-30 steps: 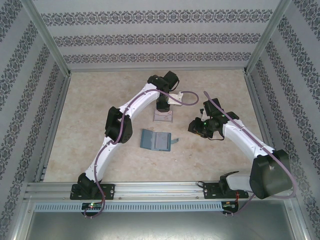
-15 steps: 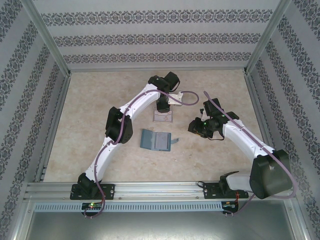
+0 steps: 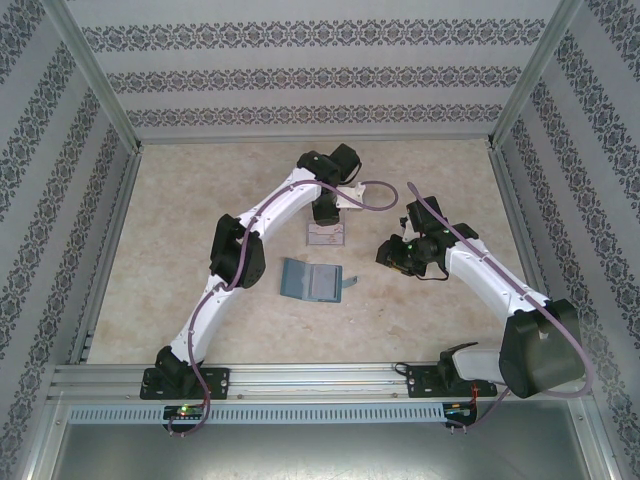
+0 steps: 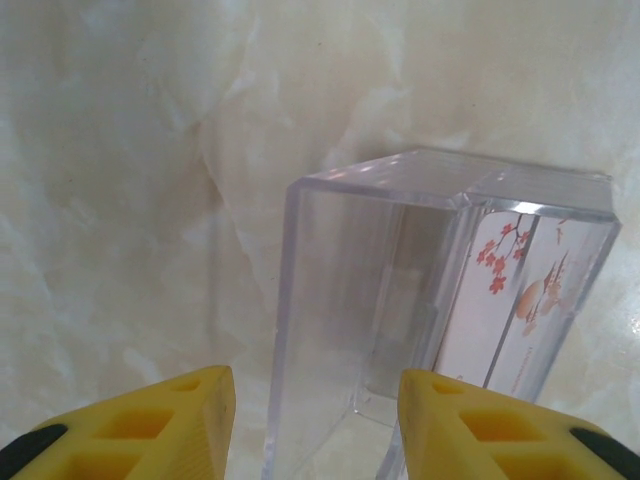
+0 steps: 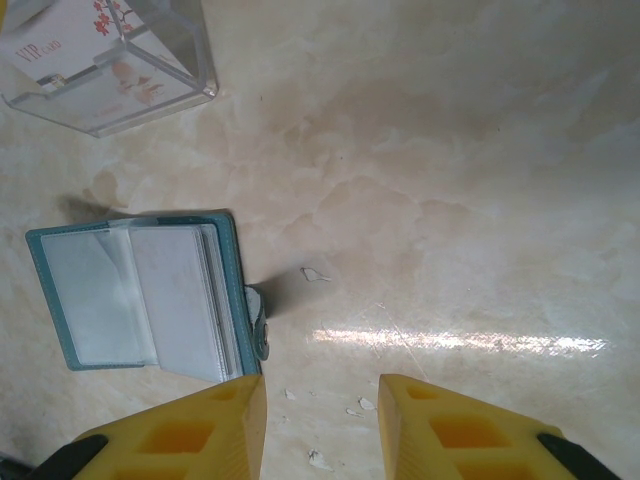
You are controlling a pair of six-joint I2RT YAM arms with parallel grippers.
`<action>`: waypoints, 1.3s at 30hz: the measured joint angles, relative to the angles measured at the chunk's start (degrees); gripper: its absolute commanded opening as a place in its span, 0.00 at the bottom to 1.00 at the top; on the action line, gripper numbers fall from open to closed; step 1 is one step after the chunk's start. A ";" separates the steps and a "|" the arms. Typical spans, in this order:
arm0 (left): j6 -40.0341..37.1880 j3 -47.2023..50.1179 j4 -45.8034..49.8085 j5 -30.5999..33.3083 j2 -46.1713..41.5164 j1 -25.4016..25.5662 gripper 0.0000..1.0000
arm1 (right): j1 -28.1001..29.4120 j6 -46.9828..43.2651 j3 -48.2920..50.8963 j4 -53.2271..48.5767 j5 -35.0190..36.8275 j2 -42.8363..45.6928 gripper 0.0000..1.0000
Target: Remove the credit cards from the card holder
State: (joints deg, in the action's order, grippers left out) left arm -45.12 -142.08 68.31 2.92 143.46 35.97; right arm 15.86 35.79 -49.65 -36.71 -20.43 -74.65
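The teal card holder (image 3: 312, 281) lies open like a book on the table, its pale inner sleeves (image 5: 150, 295) facing up and its closing tab (image 5: 258, 322) at the right edge. I cannot tell whether any cards sit in the sleeves. A pale card with red blossoms (image 4: 510, 290) stands inside the clear tray (image 4: 340, 300). My left gripper (image 4: 315, 430) hangs open just above the tray's far end, with nothing held. My right gripper (image 5: 322, 430) is open over bare table, to the right of the holder's tab. No dark card is in view.
The clear tray (image 3: 327, 233) sits behind the card holder, under the left wrist (image 3: 323, 210). The right gripper (image 3: 395, 256) hovers to the right of both. Small white flecks (image 5: 312, 273) dot the marble-patterned table. Patterned walls and metal posts enclose the workspace.
The left wrist and its cable have shifted slightly above the clear tray. The right arm and the card holder have not moved.
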 measured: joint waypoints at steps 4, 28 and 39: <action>1.49 0.00 -0.02 1.11 -0.85 0.00 0.44 | 0.00 0.00 -0.15 0.00 -0.04 0.00 0.35; 40.06 41.33 -17.55 5.11 -32.52 -0.07 0.43 | 9.79 2.86 -2.86 4.76 -1.66 -6.78 0.34; 62.95 56.43 -28.39 4.83 -44.94 -0.83 0.50 | 14.45 3.48 -6.71 6.71 -1.73 -13.14 0.34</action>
State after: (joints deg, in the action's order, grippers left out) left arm 17.82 -85.65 39.92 7.75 98.52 35.14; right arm 30.30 39.27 -56.36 -30.00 -22.15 -87.79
